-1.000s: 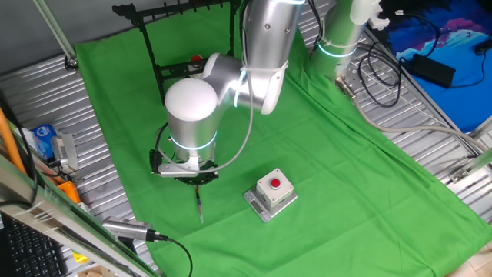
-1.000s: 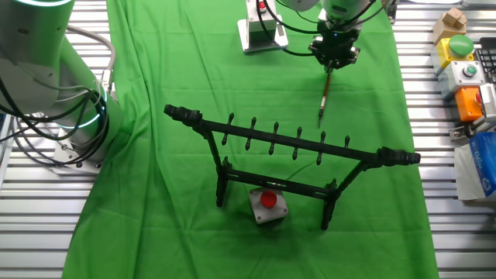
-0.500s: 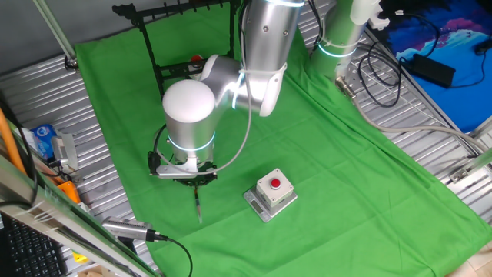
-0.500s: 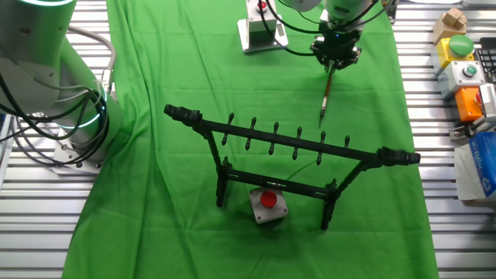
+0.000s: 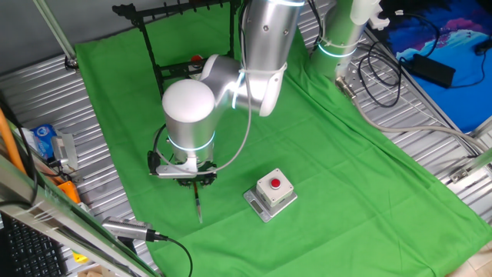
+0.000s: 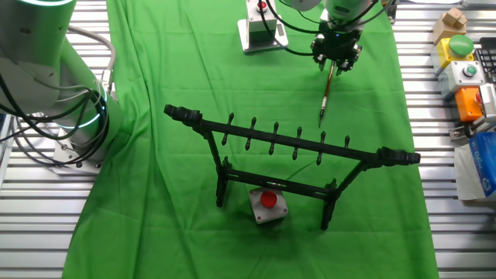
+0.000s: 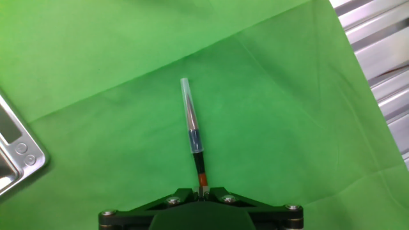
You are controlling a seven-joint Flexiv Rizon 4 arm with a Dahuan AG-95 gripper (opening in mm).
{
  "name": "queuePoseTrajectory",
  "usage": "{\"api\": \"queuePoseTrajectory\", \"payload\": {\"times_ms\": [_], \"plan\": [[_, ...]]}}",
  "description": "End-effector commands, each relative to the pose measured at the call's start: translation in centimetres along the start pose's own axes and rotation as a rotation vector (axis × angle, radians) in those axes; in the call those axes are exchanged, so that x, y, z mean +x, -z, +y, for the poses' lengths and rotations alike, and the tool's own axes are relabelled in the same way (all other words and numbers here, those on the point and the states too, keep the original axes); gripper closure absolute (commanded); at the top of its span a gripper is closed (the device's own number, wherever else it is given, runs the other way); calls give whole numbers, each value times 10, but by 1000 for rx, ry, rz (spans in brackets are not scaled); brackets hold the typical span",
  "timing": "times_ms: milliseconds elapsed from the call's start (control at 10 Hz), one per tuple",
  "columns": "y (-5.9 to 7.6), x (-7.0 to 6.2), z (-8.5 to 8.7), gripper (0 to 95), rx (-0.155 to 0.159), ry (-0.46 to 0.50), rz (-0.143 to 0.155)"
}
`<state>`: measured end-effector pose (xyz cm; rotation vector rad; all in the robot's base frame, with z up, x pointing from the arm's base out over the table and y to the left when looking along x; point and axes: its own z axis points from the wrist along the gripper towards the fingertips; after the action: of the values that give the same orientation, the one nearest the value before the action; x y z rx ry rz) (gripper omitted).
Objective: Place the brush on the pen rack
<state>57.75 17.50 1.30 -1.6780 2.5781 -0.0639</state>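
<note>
The brush (image 7: 193,136) hangs from my gripper (image 7: 202,190), thin, with a reddish shaft, a black ferrule and a pale capped tip pointing away from the hand. My gripper is shut on its upper end. In one fixed view the brush (image 5: 197,201) points down below the gripper (image 5: 195,180) near the cloth's front. In the other fixed view the gripper (image 6: 335,60) holds the brush (image 6: 325,97) behind the pen rack (image 6: 291,146), tip near the rack's top bar. The rack also shows at the back in the first fixed view (image 5: 165,15).
A metal box with a red button (image 5: 271,191) sits right of the gripper. A second red button box (image 6: 267,204) sits under the rack. A silver cabled cylinder (image 5: 127,228) lies at the cloth's front edge. Boxes and switches (image 6: 465,70) stand off the cloth.
The gripper with the brush has stayed in place; the brush stays gripped.
</note>
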Motion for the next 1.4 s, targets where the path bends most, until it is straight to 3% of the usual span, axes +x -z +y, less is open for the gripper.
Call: {"api": "queuePoseTrajectory", "payload": {"times_ms": [100,600,700,900,1100,1400], "plan": [[-1,0,-1,760,3,0,-1],[-7,1,-2,760,10,9,-6],[-7,0,-2,950,11,-2,-10],[-6,0,-2,950,12,-11,-7],[-4,0,-2,950,13,-41,14],[12,4,0,950,-22,-99,59]]}}
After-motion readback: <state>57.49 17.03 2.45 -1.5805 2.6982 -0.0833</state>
